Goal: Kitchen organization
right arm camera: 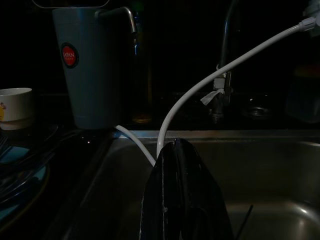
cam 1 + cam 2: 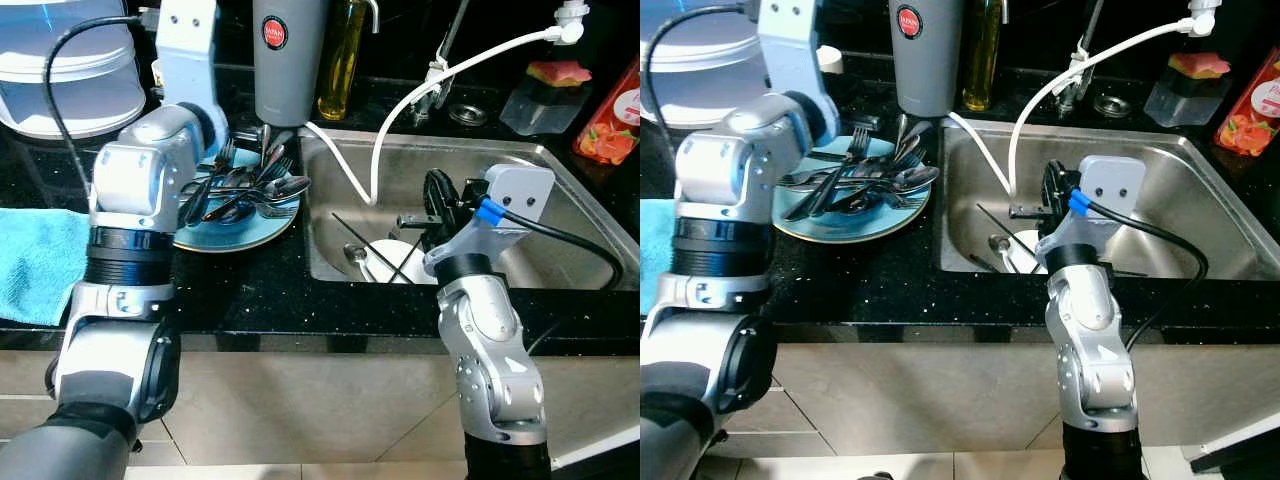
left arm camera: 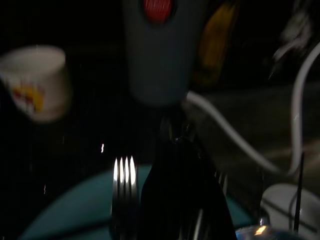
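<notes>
Your cutlery (image 2: 245, 190) is a loose heap of forks and spoons, crossed over one another on a pale blue plate (image 2: 262, 230) that sits on the black tabletop (image 2: 240, 290) just left of the sink (image 2: 560, 170). The handles point every way and several tines stick up toward the grey jug (image 2: 288, 60) behind.

The left gripper (image 3: 175, 150) is well above the far side of that heap; in its wrist view the fingers read as one dark mass, pressed together with nothing between them, and a fork (image 3: 125, 190) stands just beside them. The right gripper (image 1: 182, 165) is held over the sink, fingers likewise closed and empty, above a white dish (image 2: 395, 262) and thin black sticks, probably chopsticks (image 2: 375, 245).

Watch these risks, as I judge them:
- Because the pieces interlock, lifting one fork may drag its neighbours off the plate and onto the tabletop, or over the edge into the sink.
- The plate lies near the sink's rim, so a sideways push from the left arm could slide it.
- The white hose (image 2: 400, 110) loops down into the sink close to the right gripper; your right arm could snag it when rising.
- The jug and the oil bottle (image 2: 342, 60) stand close behind the plate, so a high reach could knock them.
</notes>
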You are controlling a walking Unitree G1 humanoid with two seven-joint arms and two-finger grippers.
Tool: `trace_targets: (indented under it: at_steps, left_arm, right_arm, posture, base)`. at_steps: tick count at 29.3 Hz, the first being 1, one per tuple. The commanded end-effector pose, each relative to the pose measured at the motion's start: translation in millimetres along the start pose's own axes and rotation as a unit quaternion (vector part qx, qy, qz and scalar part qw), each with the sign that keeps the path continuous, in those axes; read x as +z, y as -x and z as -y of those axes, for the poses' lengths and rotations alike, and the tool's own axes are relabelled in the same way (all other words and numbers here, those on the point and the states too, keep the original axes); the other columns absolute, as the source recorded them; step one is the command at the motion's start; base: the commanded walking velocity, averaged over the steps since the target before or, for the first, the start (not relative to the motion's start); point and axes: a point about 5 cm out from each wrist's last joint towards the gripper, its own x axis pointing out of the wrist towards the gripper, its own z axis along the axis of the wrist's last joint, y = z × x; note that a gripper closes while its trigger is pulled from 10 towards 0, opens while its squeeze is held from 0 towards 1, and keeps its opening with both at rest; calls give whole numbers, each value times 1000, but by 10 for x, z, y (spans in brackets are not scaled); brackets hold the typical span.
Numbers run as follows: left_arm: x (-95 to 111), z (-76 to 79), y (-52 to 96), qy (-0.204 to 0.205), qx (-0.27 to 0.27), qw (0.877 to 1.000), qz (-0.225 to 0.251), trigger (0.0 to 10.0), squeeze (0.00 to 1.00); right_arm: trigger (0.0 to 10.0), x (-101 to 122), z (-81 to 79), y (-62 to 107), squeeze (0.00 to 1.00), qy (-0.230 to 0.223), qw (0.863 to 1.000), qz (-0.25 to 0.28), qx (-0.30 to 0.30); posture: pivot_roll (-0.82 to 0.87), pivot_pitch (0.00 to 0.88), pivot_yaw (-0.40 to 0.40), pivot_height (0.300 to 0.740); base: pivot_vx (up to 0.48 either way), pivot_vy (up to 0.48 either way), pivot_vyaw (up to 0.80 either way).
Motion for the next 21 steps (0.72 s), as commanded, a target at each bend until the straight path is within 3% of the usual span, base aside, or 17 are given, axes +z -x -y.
trace_targets:
  at_steps: [1,3,14,15,21]
  left_arm:
    - [-116,60,-35,2,-3,999,-38,10000,0]
    - [-294,-7,-32,-11,17,997,-76,10000,1000]
    - [-425,-206,-17,7,57,991,-120,10000,1000]
    - [-428,-243,-24,13,62,990,-125,10000,0]
    - [-419,-391,-81,30,77,987,-134,10000,0]
  right_arm:
    - [10000,6,8,15,0,0,1000,-1,-3]
    - [10000,-1,3,14,0,0,1000,-2,-3]
    - [10000,-15,-1,10,0,-1,1000,-3,-1]
    - [10000,-15,-1,9,0,-1,1000,-2,-1]
    - [10000,-11,-2,3,0,-1,1000,-1,0]
  posture:
    - [222,63,-65,740]
    - [223,64,-64,740]
    - [230,60,-64,740]
    - [229,57,-66,740]
    - [230,51,-68,740]
  base:
    - [0,0,0]
    - [0,0,0]
    - [0,0,0]
    - [0,0,0]
    - [0,0,0]
